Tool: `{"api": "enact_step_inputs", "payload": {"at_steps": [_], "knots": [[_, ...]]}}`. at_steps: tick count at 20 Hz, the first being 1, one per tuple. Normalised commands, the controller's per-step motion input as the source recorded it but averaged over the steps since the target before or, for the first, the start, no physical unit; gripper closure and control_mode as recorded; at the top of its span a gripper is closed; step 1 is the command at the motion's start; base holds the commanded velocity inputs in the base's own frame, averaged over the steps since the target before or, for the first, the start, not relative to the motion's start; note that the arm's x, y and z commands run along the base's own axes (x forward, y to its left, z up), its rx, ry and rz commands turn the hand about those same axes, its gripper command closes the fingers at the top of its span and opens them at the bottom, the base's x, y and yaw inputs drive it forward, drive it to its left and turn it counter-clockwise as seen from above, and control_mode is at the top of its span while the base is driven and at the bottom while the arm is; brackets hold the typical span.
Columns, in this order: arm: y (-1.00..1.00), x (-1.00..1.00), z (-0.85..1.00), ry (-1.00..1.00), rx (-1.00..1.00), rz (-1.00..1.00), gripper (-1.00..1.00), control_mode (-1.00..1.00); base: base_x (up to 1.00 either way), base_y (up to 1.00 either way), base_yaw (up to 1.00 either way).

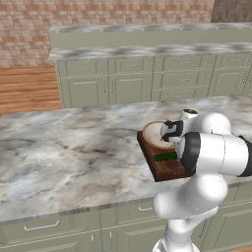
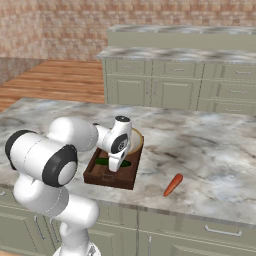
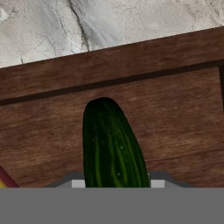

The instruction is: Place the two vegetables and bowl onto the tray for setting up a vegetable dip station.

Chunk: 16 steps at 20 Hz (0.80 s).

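The dark brown tray (image 1: pixel 168 170) lies on the marble island, with the tan bowl (image 1: pixel 156 134) standing in its far end. A dark green cucumber (image 3: pixel 111 140) lies flat on the tray floor (image 3: pixel 175 127) in front of the bowl. My gripper (image 3: pixel 117 183) reaches down over it, one fingertip (image 3: pixel 78 183) against each side of the cucumber. In the right base view the gripper (image 2: pixel 115 166) hangs over the tray (image 2: pixel 107 178) and partly covers the bowl (image 2: pixel 136 142). To the tray's right the orange carrot (image 2: pixel 173 185) lies on the counter.
The island's front edge (image 2: pixel 200 212) runs close in front of the carrot. Open marble counter (image 1: pixel 64 152) stretches to the tray's left. A second row of pale green cabinets (image 1: pixel 147 81) stands across a wooden floor, before a brick wall.
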Motion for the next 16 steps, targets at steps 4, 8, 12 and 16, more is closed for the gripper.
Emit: {"api": "enact_step_inputs", "payload": {"at_steps": [4, 8, 12, 16], "knots": [[0.0, -0.07, -0.01, 0.03, 0.0, 0.0, -1.0, -1.0, 0.0, 0.0, 0.0], [0.0, -0.09, 0.01, 0.02, 0.0, 0.0, -1.0, -1.0, 0.0, 0.0, 0.0], [0.0, -0.12, 0.09, 0.0, 0.0, 0.0, -1.0, -1.0, 0.0, 0.0, 0.0], [-0.01, -0.09, 0.17, 0.01, 0.0, 0.0, -1.0, -1.0, 0.0, 0.0, 0.0]]}}
